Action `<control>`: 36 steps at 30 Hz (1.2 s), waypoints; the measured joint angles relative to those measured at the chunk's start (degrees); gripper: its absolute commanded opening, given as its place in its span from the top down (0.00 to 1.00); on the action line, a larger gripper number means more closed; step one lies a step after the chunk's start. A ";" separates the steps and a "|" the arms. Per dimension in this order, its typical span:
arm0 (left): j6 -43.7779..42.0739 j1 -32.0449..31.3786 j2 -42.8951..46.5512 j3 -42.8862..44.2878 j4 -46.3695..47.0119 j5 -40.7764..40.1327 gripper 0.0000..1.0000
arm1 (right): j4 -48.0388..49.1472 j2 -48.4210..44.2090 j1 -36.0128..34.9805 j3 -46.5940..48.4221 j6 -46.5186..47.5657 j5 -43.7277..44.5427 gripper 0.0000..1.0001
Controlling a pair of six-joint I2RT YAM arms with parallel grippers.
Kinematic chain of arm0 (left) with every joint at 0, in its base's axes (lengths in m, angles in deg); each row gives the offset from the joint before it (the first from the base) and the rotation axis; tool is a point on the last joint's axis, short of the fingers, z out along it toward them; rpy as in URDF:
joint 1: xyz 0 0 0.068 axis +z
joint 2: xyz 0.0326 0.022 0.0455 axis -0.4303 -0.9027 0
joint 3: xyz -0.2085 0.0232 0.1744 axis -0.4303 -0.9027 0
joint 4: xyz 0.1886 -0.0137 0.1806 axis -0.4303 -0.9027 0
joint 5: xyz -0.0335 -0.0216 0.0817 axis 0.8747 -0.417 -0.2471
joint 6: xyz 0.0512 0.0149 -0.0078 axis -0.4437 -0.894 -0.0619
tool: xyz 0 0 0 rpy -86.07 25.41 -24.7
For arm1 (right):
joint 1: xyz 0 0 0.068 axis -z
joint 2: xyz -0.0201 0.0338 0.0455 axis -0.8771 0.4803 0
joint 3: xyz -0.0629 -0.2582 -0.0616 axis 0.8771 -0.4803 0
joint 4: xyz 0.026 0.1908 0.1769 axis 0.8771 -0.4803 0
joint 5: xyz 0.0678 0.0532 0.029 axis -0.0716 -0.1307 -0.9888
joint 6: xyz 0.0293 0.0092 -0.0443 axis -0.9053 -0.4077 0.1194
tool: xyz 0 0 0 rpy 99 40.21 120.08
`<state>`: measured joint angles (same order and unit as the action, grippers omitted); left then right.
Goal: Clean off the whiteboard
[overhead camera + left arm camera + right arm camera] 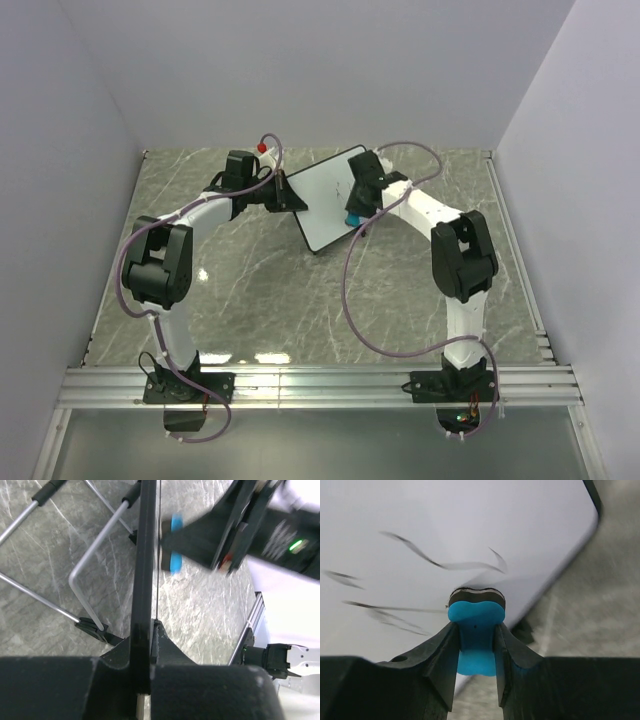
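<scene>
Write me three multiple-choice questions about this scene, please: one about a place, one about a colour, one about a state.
1. Where is the eraser?
A. lying on the table
B. in the right gripper, against the whiteboard
C. on the metal rail

2. What colour is the eraser's body?
A. red
B. yellow
C. blue

3. What is the state of the whiteboard's face?
A. wiped clean
B. covered by a cloth
C. marked with dark strokes

Answers:
1 B: the right wrist view shows the gripper pinching it against the white face.
2 C: it is bright blue in every view.
3 C: thin dark strokes lie on the face above the eraser.
</scene>
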<state>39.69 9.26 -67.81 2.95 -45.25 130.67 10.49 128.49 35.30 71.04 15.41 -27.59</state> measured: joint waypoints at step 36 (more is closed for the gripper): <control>-1.36 -0.33 0.04 0.07 -1.88 0.83 1.00 | 4.63 -1.40 1.25 -1.70 -6.38 -3.10 1.00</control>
<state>38.34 8.93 -67.76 3.01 -47.13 131.50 15.12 127.09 36.54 69.34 9.03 -30.70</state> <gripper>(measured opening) 0.078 0.373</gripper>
